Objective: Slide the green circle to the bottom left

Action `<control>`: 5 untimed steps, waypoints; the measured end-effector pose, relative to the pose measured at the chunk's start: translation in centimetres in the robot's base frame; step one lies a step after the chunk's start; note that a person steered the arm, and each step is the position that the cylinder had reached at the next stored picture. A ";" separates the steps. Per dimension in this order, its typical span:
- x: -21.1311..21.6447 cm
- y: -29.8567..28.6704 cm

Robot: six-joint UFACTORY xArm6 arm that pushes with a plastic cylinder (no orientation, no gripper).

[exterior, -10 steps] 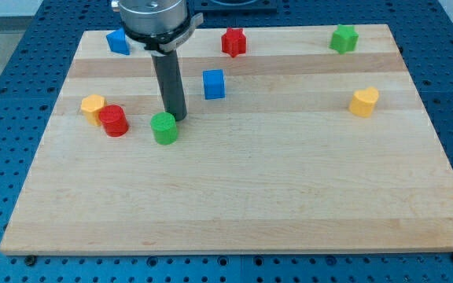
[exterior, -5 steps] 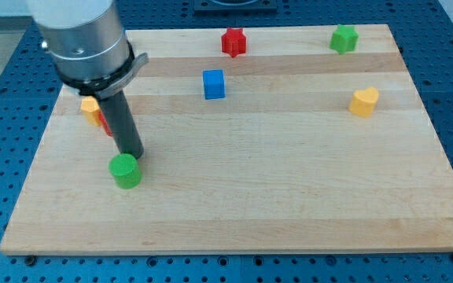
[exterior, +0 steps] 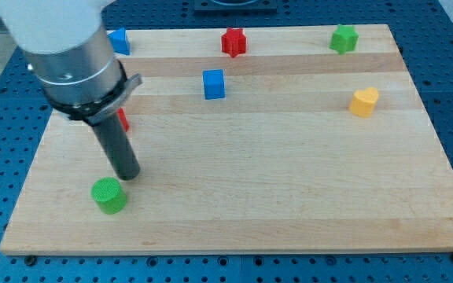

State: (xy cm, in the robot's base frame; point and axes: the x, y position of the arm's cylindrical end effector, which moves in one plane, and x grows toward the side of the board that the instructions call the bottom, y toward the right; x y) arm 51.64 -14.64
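Seven blocks show on your tabletop [exterior: 289, 196]. The green circle [exterior: 108, 195] sits near the bottom-left corner, with my tip [exterior: 129, 174] just beside it at its 1 o'clock. This rod carries no claw, so nothing opens or closes. At 12 o'clock from the tip, a red block [exterior: 122, 119] peeks from behind the arm. The blue cube [exterior: 213, 83] lies well apart at 1 o'clock.

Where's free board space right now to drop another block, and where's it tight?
Free: the wide stretch right of my tip and the green circle, below the blue cube and yellow heart. Tight: the view's left, around the arm, where a red block is partly hidden.
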 end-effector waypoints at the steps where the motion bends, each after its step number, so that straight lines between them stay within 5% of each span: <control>1: 0.8 0.6; 5: 3.6 -3.7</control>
